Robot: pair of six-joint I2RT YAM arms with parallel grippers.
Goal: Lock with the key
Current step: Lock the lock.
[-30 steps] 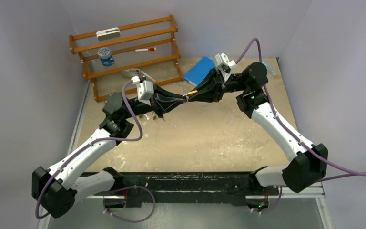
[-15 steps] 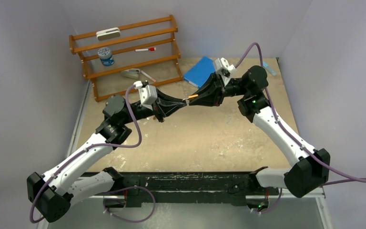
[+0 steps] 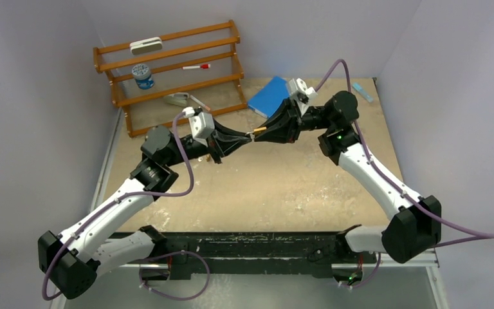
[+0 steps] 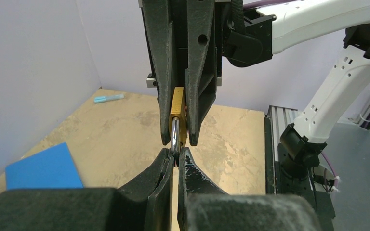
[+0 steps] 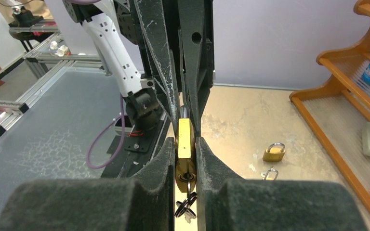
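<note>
At the far left corner of the desk [image 3: 283,187] we see a wooden rack [image 3: 123,103]. It carries a white case [image 3: 146,45] on its top shelf, and a blue-lidded jar [image 3: 143,76] and a red marker [image 3: 196,66] lower down. The left gripper [image 3: 244,136] reaches in from that side and is raised above the middle of the desk. In the left wrist view its jaws are pressed together on the steel shackle [image 4: 174,137] of the padlock [image 4: 177,108]. The padlock hangs in the air between the two arms and touches nothing but them.

From the right, the right gripper [image 3: 262,132] meets the left tip to tip. Its jaws are clamped on the flat sides of the brass body, as the right wrist camera shows. In that view a bunch of keys [image 5: 187,206] hangs at the body's lower end, between the fingers [image 5: 161,163]. We cannot tell whether the shackle is pushed home.

Below them a second padlock [image 5: 274,152] lies on the desk near the rack's foot, with a small key ring [image 5: 269,173] just beside it. Farther right a blue notebook [image 3: 269,95] lies flat behind the right gripper. A light-blue pen [image 3: 362,91] rests by the far right wall.
</note>
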